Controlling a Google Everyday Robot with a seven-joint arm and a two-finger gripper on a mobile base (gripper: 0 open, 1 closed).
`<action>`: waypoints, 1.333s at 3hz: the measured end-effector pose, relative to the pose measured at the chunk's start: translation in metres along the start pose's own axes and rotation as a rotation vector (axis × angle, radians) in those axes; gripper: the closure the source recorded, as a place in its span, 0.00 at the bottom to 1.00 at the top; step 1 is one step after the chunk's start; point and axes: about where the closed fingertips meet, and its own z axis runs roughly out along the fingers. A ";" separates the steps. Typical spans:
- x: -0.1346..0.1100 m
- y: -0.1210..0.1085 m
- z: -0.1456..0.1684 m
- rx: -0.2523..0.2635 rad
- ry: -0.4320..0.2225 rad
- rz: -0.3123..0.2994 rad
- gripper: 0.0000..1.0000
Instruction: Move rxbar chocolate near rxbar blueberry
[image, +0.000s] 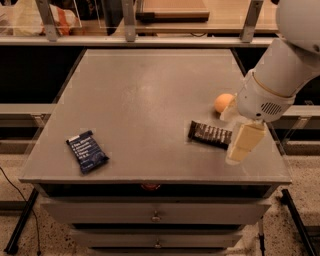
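Note:
The rxbar chocolate (209, 134), a dark brown-black bar with pale stripes, lies flat on the grey table (145, 95) at the right front. The rxbar blueberry (87, 151), a navy blue bar with white text, lies near the table's front left edge, far from the chocolate bar. My gripper (243, 144), with pale cream fingers, hangs just right of the chocolate bar's right end and covers that end. The white arm (280, 75) reaches in from the upper right.
An orange ball-shaped fruit (223, 102) sits just behind the chocolate bar, next to the arm. The table stands on a cabinet with drawers (156, 216). Shelving rails (150, 40) run behind the table.

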 end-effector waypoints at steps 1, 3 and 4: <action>-0.004 -0.006 0.022 -0.034 -0.008 -0.004 0.37; -0.011 -0.025 0.027 -0.021 -0.015 -0.022 0.29; -0.013 -0.032 0.032 -0.024 -0.019 -0.026 0.29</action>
